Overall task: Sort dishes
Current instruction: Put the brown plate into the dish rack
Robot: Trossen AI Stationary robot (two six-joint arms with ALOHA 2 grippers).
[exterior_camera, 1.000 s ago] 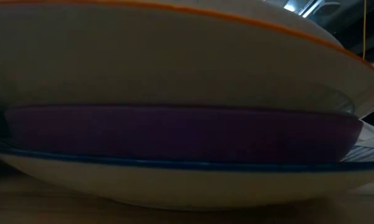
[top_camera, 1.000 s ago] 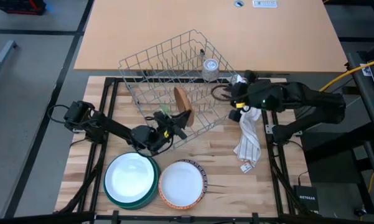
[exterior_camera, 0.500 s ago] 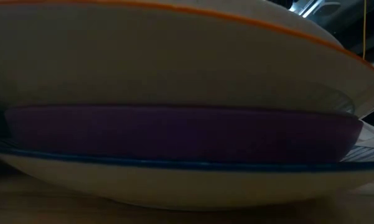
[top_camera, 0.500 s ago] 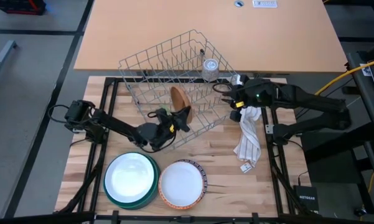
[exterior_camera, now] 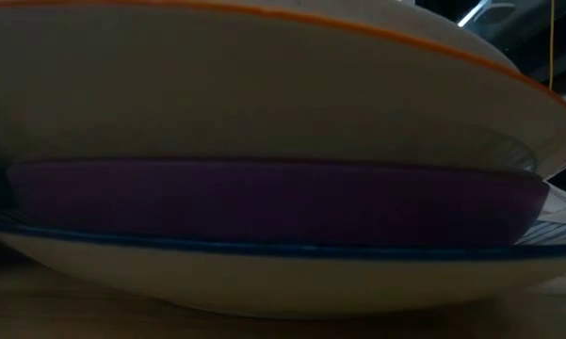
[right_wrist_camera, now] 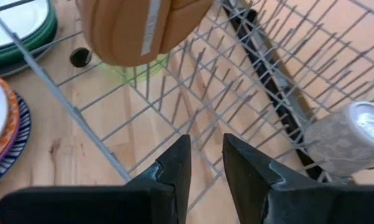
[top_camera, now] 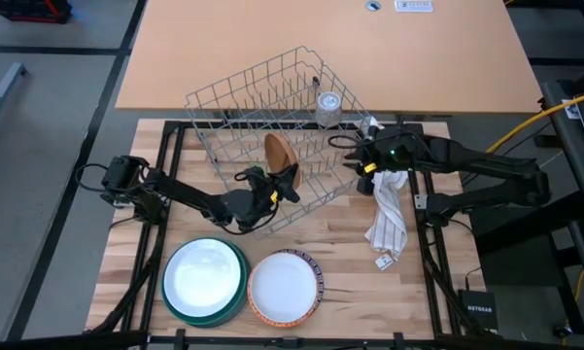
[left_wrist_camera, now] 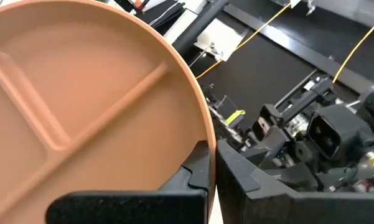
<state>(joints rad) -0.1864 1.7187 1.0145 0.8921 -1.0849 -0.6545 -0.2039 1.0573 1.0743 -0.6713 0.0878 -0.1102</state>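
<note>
A brown divided plate [top_camera: 280, 156] stands on edge over the tilted grey wire rack [top_camera: 253, 102], with my left gripper [top_camera: 290, 181] shut on it. Whether it touches the rack, I cannot tell. A clear green dish [right_wrist_camera: 140, 71] stands in the rack just below it. My right gripper [top_camera: 353, 160] hovers at the rack's right side, pointing slantwise down, narrowly open [right_wrist_camera: 206, 144] with only rack wires behind the gap. At the table's near edge are a white plate on green ones [top_camera: 206, 280] and a white plate on orange-patterned ones [top_camera: 285, 287]. My left gripper pinches the brown plate's rim [left_wrist_camera: 205, 138] between its two fingers, one on the divided face and one on the back. The fingers come level from the table's left and near side. The plate stands upright on edge in the hold.
A clear glass [top_camera: 328, 107] lies in the rack's far right corner. The white striped cloth [top_camera: 389, 219] lies on the table under my right arm. In the low view a stack of small plates [exterior_camera: 264, 198] fills the picture. The right arm [left_wrist_camera: 323, 130] shows beyond the brown plate.
My right gripper has come down and toward the table's left, up to the rack's right side, tipping more downward. My left gripper has come down a little and toward the table's far side with the brown plate, which has turned slightly and stays upright.
</note>
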